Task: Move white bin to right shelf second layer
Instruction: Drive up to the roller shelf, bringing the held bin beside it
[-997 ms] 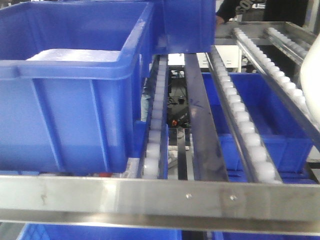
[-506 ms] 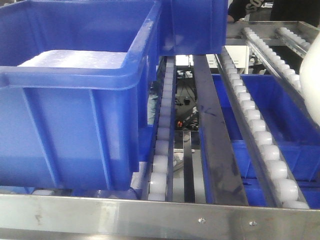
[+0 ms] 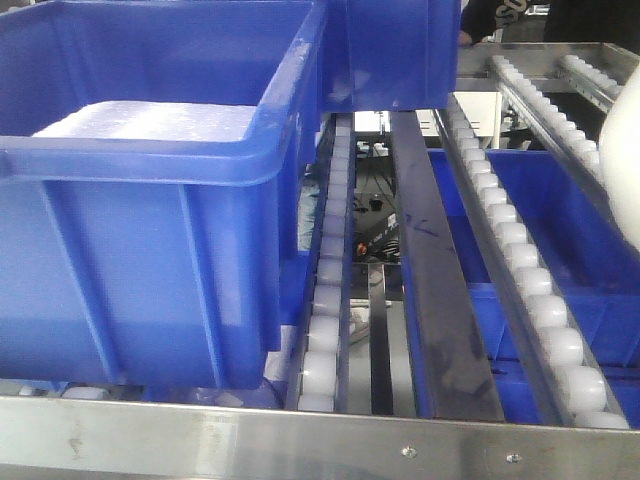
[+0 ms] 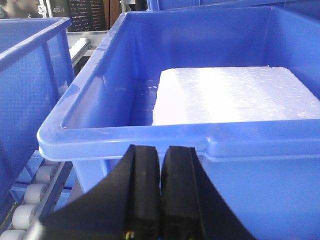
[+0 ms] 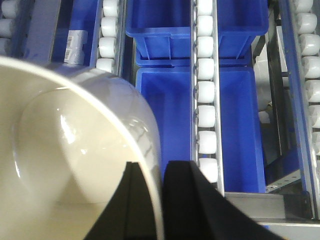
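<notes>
Cream-white bin [image 5: 70,150], rim clamped by right end effector [image 5: 161,200] above roller tracks [image 5: 206,95]; left end effector [image 4: 160,195] clenched, empty

Since one second ago the front view has shifted: the riveted front rail [image 3: 300,445] now sits lower in the picture, the big blue crate [image 3: 160,190] looks nearer, and more white rollers [image 3: 325,270] show (the last half second changed little).

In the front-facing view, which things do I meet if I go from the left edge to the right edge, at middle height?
Large blue crate → roller track → dark flat steel bar → second roller track → lower blue crate → white bin at the right edge.
</notes>
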Controlling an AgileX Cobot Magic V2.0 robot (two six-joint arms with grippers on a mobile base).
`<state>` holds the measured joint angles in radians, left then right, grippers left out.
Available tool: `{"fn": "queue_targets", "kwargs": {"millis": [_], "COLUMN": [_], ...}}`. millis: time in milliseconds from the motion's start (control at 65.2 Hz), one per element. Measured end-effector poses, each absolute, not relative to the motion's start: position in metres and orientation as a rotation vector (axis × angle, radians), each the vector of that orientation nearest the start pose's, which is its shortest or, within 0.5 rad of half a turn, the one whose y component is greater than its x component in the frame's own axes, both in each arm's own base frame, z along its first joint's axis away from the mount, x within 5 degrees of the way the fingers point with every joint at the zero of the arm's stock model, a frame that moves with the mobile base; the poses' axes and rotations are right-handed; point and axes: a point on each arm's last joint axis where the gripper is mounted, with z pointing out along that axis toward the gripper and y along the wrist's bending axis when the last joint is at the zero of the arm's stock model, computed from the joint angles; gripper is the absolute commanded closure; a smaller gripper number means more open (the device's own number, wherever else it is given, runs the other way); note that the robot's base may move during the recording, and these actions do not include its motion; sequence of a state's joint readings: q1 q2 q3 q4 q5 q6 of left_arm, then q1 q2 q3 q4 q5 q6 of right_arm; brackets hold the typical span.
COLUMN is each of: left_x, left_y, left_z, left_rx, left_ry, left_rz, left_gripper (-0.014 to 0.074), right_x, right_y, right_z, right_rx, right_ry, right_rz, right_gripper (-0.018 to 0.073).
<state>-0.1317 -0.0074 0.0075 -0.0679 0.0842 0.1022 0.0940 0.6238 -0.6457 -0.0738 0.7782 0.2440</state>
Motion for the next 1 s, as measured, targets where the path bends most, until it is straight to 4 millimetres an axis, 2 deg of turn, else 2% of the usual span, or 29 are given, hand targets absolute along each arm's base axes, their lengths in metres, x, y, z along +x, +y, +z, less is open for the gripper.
{"fn": "queue_targets", "kwargs": {"millis": [353,675,828,997], "left_x": [0.056,0.056,0.056,0.056], "left_y": [-0.008,-0.008,-0.008,-0.008], "left_z": [0.203,0.203,0.203,0.203], "left_rx": [0.135,0.135,0.135,0.135], "left_ry": [1.562,1.562,1.562,1.562], "left_rz": [-0.081,-0.081,-0.081,-0.081], "left_gripper": [0.0512,0.0512,0.0512,0.0512], "right_x": [0.112,0.114,0.127,0.148], "right_y": [0.005,-0.005,-0.003,0.0], "right_z": [0.312,0.312,0.304,0.292], "right_rx": [0.132,0.066,0.059,0.088], "right_ry": [2.234,2.229,2.293,2.359], "right_rz": [0.084,-0.101,-0.108,-0.037], "right_gripper": [0.0511,0.0511,0.0511,0.0511]}}
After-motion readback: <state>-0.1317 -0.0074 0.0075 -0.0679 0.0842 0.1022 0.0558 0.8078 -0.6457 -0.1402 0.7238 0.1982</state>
